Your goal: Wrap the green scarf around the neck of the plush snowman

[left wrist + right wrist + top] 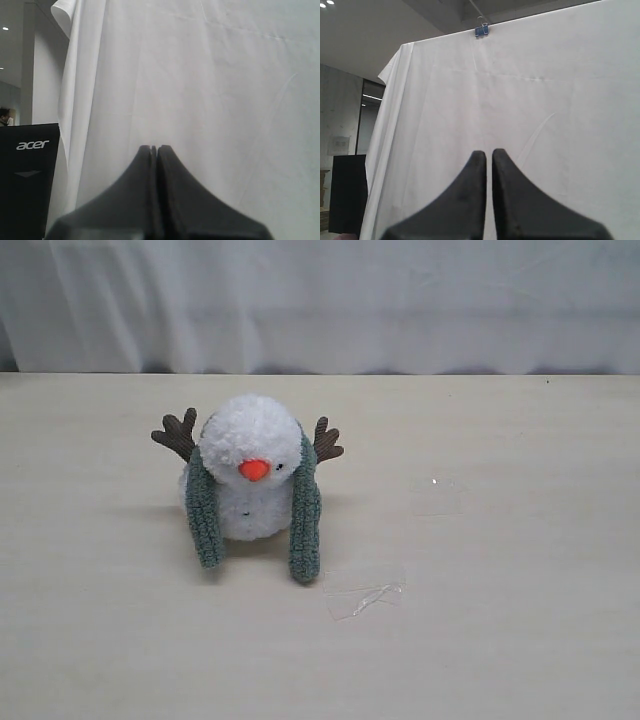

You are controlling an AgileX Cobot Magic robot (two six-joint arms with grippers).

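Note:
The plush snowman (pixel 255 440) stands on the table left of centre, with its orange nose toward the camera and its brown arms spread. The green scarf (pixel 305 515) lies behind its neck; the two ends hang down its front, one on each side, uncrossed. Neither arm appears in the exterior view. My left gripper (pixel 153 147) is shut with nothing in it and faces a white cloth backdrop. The right gripper (pixel 489 152) has a thin slit between its fingers, holds nothing, and faces the same cloth.
A scrap of clear plastic film (pixel 365 595) lies on the table (pixel 500 540) right of the scarf's end. The white cloth backdrop (pixel 400 300) hangs behind the table. A black Acer monitor (pixel 27 175) stands beside the cloth.

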